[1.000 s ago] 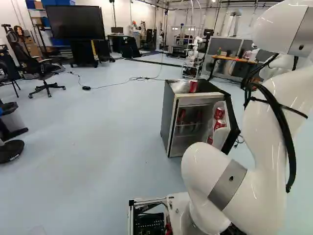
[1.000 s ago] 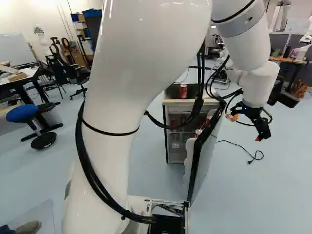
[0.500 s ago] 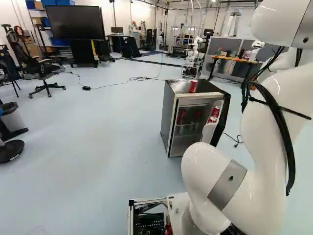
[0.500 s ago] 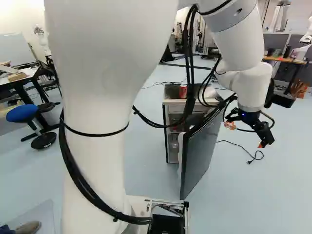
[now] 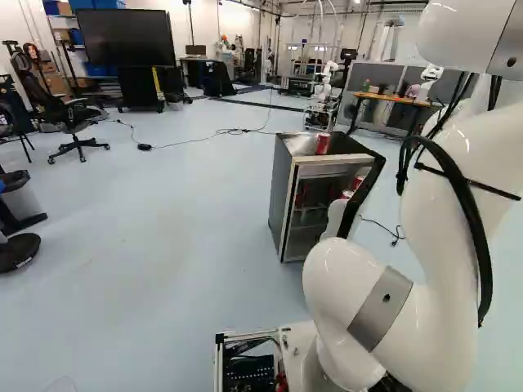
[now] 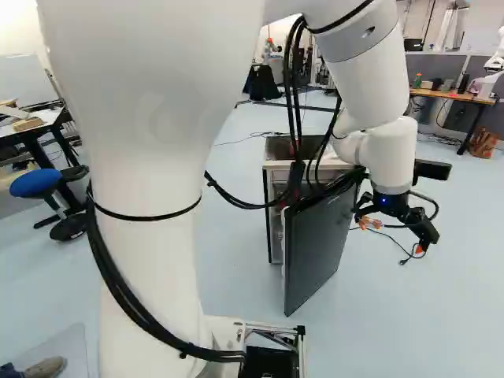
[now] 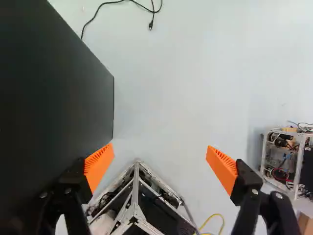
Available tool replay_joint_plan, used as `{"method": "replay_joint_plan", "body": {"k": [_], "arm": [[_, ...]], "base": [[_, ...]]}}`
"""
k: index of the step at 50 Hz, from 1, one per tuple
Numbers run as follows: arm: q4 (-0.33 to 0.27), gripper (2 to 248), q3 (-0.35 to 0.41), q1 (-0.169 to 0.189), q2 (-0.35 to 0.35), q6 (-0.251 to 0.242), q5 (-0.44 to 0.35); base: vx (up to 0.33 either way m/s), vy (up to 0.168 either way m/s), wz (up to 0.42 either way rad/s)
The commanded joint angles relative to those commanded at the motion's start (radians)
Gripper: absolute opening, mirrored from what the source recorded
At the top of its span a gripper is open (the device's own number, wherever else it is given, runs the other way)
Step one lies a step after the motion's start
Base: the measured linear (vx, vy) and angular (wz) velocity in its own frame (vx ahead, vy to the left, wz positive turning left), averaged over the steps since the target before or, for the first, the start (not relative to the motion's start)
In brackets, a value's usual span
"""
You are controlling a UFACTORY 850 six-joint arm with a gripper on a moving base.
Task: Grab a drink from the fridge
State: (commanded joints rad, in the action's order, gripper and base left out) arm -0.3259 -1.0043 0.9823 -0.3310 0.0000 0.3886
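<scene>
Out past the fridge door, my gripper hangs on its outer side in the right base view. In the wrist view the gripper is open with nothing between its fingers; the dark door panel lies close beside one finger, contact unclear. The small fridge has its door partly open, outer face toward the base. One red can stands on top near a clear plastic bag. Red cans show inside the door in the left base view; the shelves are mostly hidden.
A black cable lies on the floor near the gripper. White framed equipment stands beyond the other finger in the wrist view, and the base's metal frame shows below. Another robot is beside an orange-topped table.
The fridge door has swung toward closed, hiding more of the inside and its cans. My arm and open gripper have shifted with it, leftward in the right base view. The base has not moved.
</scene>
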Motion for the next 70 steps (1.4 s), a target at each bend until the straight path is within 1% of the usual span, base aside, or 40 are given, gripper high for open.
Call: {"method": "replay_joint_plan", "body": {"k": [23,31,40,47,54,61,70], "arm": [[-0.242,247,0.072,-0.053,-0.006,0.000,-0.031],[-0.314,247,0.093,-0.074,-0.012,0.000,-0.069],[-0.378,247,0.117,-0.097,-0.018,0.000,-0.124],[-0.409,247,0.136,-0.114,-0.022,0.000,-0.173],[-0.420,247,0.155,-0.131,-0.027,0.000,-0.224],[-0.421,247,0.169,-0.146,-0.035,0.000,-0.280],[-0.399,247,0.164,-0.152,-0.063,0.000,-0.365]], "base": [[0.000,0.000,0.000],[0.000,0.000,0.000],[0.000,0.000,0.000],[0.000,0.000,0.000],[0.000,0.000,0.000],[0.000,0.000,0.000],[0.000,0.000,0.000]]}}
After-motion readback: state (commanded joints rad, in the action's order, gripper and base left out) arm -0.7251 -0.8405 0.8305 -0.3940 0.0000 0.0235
